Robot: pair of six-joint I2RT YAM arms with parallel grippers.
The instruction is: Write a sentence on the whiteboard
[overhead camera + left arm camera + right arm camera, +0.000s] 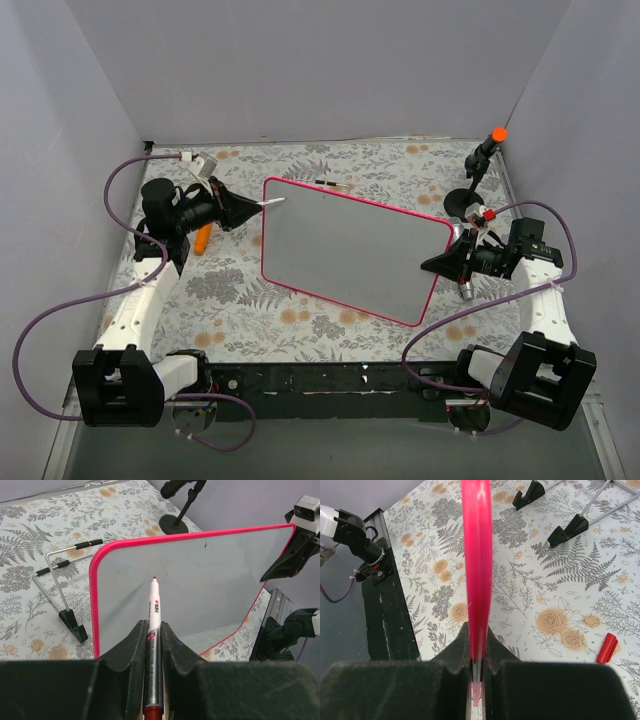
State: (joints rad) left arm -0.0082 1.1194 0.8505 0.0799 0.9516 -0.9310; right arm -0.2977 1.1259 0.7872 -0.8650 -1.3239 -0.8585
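The whiteboard [345,250], grey in a pink-red frame, lies tilted across the middle of the table. My right gripper [447,260] is shut on its right edge. In the right wrist view that frame [477,555] runs edge-on between the jaws of the right gripper [477,630]. My left gripper [250,208] is shut on a slim marker [154,615] with its red tip bare. The tip points at the whiteboard [210,580] near its upper left corner; I cannot tell whether it touches. No sentence shows on the board.
A wire stand with black feet [70,622] lies beyond the board's back edge. A red cap [606,648] rests on the floral cloth. A black stand with an orange top [487,150] is at the back right. An orange object [203,238] lies beside the left arm. Grey walls enclose three sides.
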